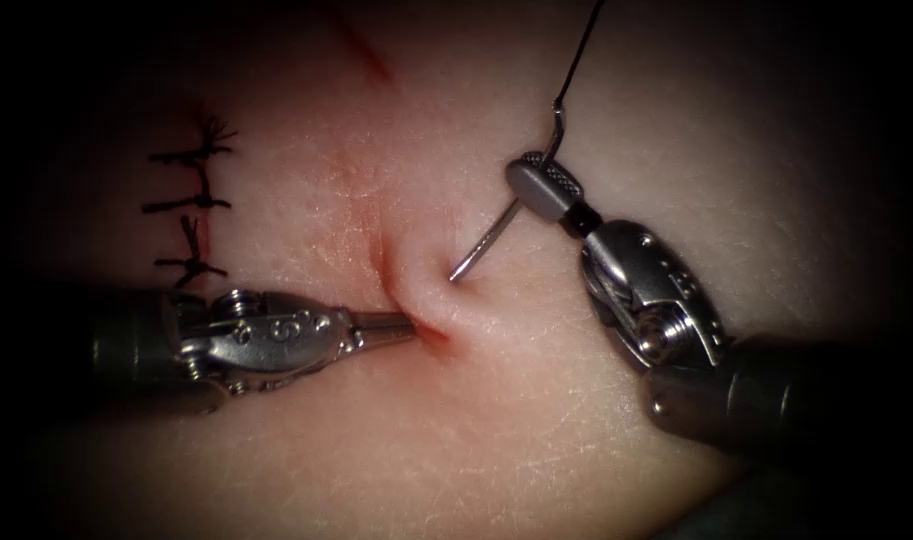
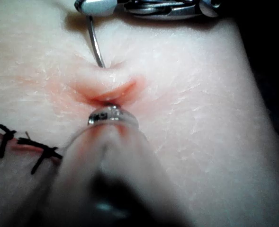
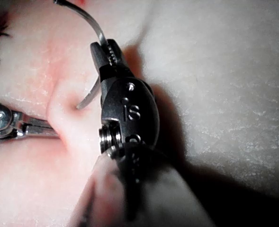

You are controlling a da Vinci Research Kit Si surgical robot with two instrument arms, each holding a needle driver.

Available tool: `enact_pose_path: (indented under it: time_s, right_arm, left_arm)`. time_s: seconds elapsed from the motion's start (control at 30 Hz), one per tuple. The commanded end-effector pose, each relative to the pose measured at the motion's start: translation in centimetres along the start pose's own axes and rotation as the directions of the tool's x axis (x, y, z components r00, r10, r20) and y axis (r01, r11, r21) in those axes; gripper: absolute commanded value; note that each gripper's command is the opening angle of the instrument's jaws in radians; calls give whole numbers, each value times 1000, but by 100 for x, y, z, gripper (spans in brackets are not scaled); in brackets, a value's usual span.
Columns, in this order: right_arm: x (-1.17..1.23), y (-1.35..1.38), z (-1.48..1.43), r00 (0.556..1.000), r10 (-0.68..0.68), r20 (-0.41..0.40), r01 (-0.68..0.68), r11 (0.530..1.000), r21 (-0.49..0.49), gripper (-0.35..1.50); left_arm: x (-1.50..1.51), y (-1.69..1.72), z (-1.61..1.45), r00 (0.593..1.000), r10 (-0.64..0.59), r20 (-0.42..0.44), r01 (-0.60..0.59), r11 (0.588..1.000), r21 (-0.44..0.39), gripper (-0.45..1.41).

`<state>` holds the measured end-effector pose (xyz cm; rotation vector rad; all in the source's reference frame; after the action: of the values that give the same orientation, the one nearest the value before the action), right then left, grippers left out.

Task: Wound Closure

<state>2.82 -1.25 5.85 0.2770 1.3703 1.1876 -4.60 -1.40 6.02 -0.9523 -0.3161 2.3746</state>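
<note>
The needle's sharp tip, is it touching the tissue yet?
Touching. In the left wrist view the needle, held by the right tool, meets the raised tissue with no gap; the endoscope view agrees.

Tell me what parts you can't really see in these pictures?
- Left gripper tips: in the endoscope view they are buried in the fold of the tissue at the cut, so what they pinch is hidden.
- Needle tip: it meets the tissue right of the cut; whether it has gone in is too small to tell.
- Thread: cut off by the picture's top edge.
- Right gripper: its shaft fades into dark shadow.
</note>
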Motion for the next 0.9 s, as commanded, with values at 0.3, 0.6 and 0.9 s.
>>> enact_pose_path:
  time_s: [0.3, 0.6, 0.9]
  right_arm:
    - [-28, -17, 30, 993, 110, 54, -114, 990, 78, -35]
    - [-34, -26, 32, 976, 178, 127, -193, 974, 122, -35]
    - [-42, -35, 40, 957, 231, 176, -259, 953, 159, -35]
  left_arm:
    - [3, -1, 7, 1000, 3, -2, -3, 1000, -3, -45]
    - [3, -2, 5, 1000, 4, -3, -4, 1000, -6, -45]
    - [2, -3, 3, 1000, 5, -3, -5, 1000, -9, -45]
